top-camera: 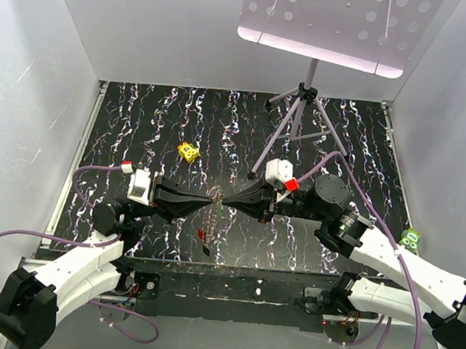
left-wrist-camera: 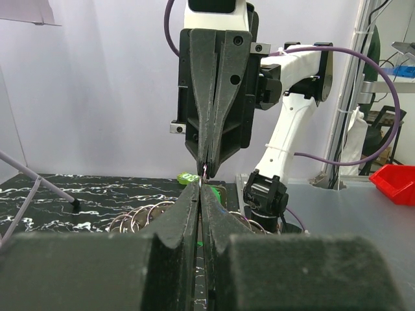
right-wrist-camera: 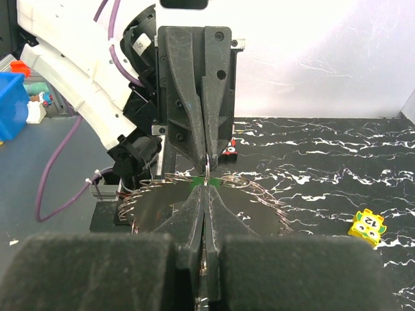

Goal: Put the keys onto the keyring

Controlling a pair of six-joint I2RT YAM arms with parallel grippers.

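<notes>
Keyring (right-wrist-camera: 206, 163) wire showed just where my left claw (top-camera: 211, 200) and right claw (top-camera: 228, 201) met tip to tip, both squeezed narrow, above the bench (top-camera: 139, 116) near the middle of its near edge; which claw truly held it I could not tell. A green speck (right-wrist-camera: 197, 179), likely a key head, sat there too, so I judged small, steady twists best, without loosening either pinch.

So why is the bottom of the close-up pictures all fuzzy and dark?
Left wrist view: the left fingers sit too near the lens, so they blur, while the right gripper ahead is sharp. Right wrist view: same, right fingers fuzzy, left gripper crisp. Top view: the stand's plate glares white.
</notes>
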